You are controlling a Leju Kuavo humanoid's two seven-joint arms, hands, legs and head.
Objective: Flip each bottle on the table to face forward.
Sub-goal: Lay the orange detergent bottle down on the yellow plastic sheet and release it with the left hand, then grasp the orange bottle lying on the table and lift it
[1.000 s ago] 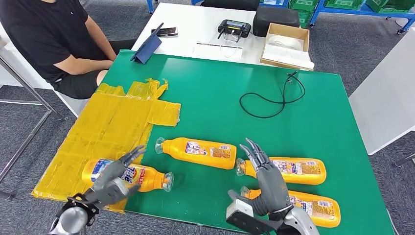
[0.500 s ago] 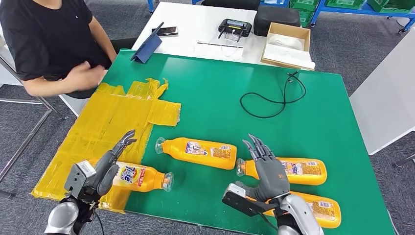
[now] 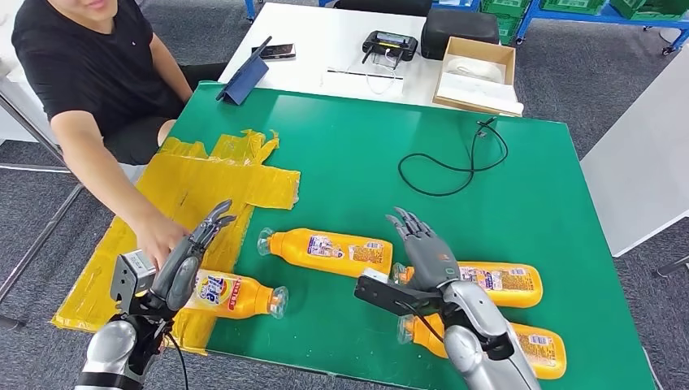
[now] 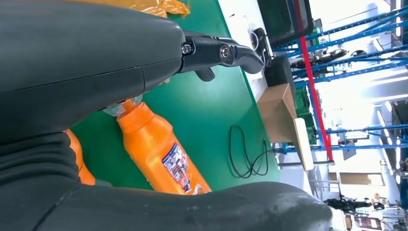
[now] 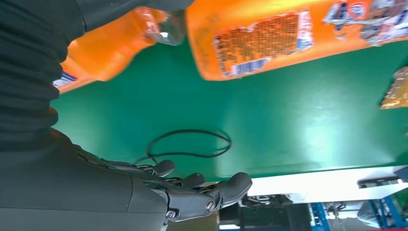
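Several orange bottles lie on their sides on the green table (image 3: 366, 162). The left bottle (image 3: 236, 295) rests half on yellow tape, and a person's hand (image 3: 158, 236) reaches to its base. My left hand (image 3: 185, 266) hovers open high above that bottle, fingers straight. The middle bottle (image 3: 329, 252) lies free, seen close in the left wrist view as the bottle (image 4: 161, 154). My right hand (image 3: 424, 253) is open with fingers spread over the cap end of the right bottle (image 3: 500, 283). A fourth bottle (image 3: 532, 351) lies at the near edge, partly behind my right arm.
A yellow tape patch (image 3: 187, 203) covers the table's left side. A black cable (image 3: 455, 162) loops at the back right. A white table beyond holds a cardboard box (image 3: 475, 73), a tablet (image 3: 244, 81) and a controller (image 3: 388, 45). The person sits at the left.
My left hand lifted off the left bottle and the person's arm reached in to it. My right hand sank and shifted left, away from the near bottle.
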